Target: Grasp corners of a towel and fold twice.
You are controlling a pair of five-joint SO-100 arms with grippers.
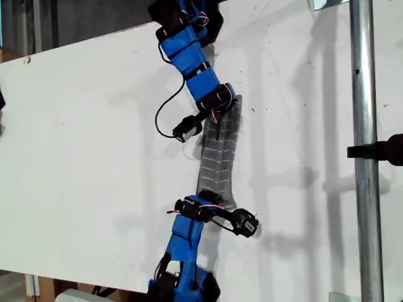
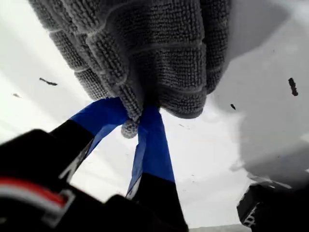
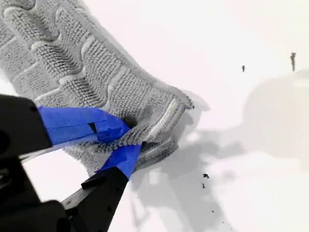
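The towel [image 1: 219, 154] is held stretched into a narrow band over the white table [image 1: 82, 126] between two arms — my first gripper [image 2: 140, 116] and my second gripper [image 3: 126, 140] each clamped on bunched cloth at an end, presumably to carry a fold across

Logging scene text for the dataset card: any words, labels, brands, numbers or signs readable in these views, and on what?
None readable in any view.
The towel carries only pale stripes, no tag or print.
My first gripper and my second gripper show plain blue tape and black plastic, no readable markings.
The white table has only dark specks, not characters.
The metal pole in the exterior view bears no label.
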